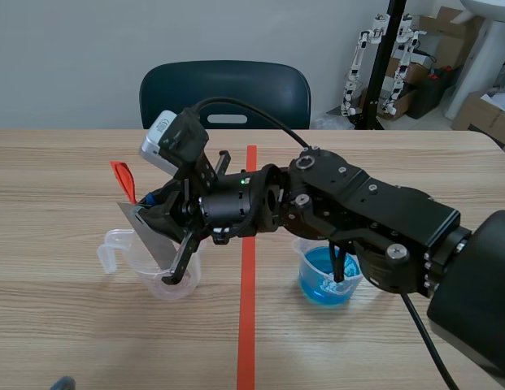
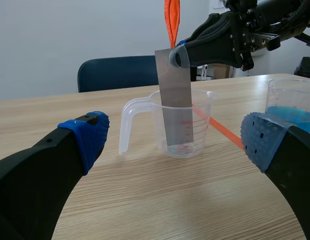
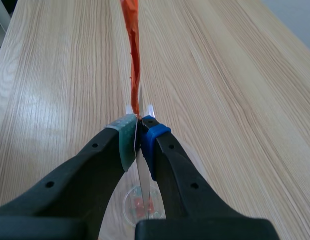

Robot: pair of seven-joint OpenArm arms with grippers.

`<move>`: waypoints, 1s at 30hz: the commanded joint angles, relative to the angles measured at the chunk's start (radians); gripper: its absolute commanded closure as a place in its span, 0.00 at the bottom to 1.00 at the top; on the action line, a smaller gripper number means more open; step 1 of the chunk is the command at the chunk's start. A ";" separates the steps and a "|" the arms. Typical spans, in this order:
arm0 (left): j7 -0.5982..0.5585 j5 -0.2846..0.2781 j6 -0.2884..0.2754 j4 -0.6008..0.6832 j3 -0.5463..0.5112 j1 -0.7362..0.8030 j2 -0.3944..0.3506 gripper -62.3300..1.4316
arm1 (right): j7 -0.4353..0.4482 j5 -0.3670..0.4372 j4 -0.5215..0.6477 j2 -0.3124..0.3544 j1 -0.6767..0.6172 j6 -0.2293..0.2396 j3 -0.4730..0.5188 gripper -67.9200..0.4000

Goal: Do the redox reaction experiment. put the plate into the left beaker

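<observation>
A grey metal plate [image 1: 151, 236] with an orange tag [image 1: 123, 179] on its upper end hangs tilted, its lower end inside the clear left beaker [image 1: 122, 248]. My right gripper [image 1: 148, 208], reaching from the right past the red tape line, is shut on the plate's upper end. From the left wrist, the plate [image 2: 175, 95] stands in the beaker [image 2: 204, 120] with the right gripper [image 2: 180, 56] clamping its upper edge. In the right wrist view the right gripper [image 3: 139, 137] pinches the plate [image 3: 143, 187] edge-on, above the beaker [image 3: 130, 207]. My left gripper [image 2: 177, 140] is open, low, short of the beaker.
A second beaker [image 1: 325, 280] holding blue liquid stands right of the red tape line, under the right arm; it also shows beside the left gripper as beaker [image 2: 294, 107]. A dark chair [image 1: 224, 93] stands behind the table's far edge.
</observation>
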 commanded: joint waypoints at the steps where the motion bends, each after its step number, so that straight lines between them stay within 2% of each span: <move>1: -0.018 -0.003 0.001 0.006 0.003 0.011 -0.006 0.11 | 0.014 0.004 0.010 -0.011 0.023 0.000 -0.003 0.99; 5: -0.018 -0.003 0.001 0.006 0.003 0.011 -0.006 0.11 | 0.014 -0.002 0.010 -0.011 0.023 0.000 -0.003 0.98; 6: -0.018 -0.003 0.001 0.006 0.003 0.011 -0.006 0.11 | 0.014 -0.004 0.010 -0.011 0.023 0.000 -0.003 0.96; 8: -0.018 -0.003 0.001 0.006 0.003 0.011 -0.006 0.11 | 0.014 -0.008 0.010 -0.011 0.023 0.000 -0.003 0.84; 10: -0.018 -0.003 0.001 0.006 0.003 0.011 -0.006 0.11 | 0.015 -0.008 0.010 -0.011 0.023 -0.009 -0.003 0.64; 14: -0.018 -0.003 0.001 0.006 0.003 0.011 -0.006 0.11 | 0.032 -0.008 0.010 -0.011 0.023 -0.042 -0.003 0.08; 15: -0.018 -0.003 0.001 0.006 0.003 0.011 -0.006 0.11 | 0.032 -0.008 0.010 -0.011 0.023 -0.061 -0.003 0.01; 18: -0.018 -0.003 0.001 0.006 0.003 0.011 -0.006 0.11 | 0.022 -0.011 0.010 -0.011 0.023 -0.083 -0.003 0.00; 30: -0.018 -0.003 0.001 0.006 0.003 0.011 -0.006 0.11 | 0.022 -0.027 0.010 -0.011 0.023 -0.083 -0.003 0.00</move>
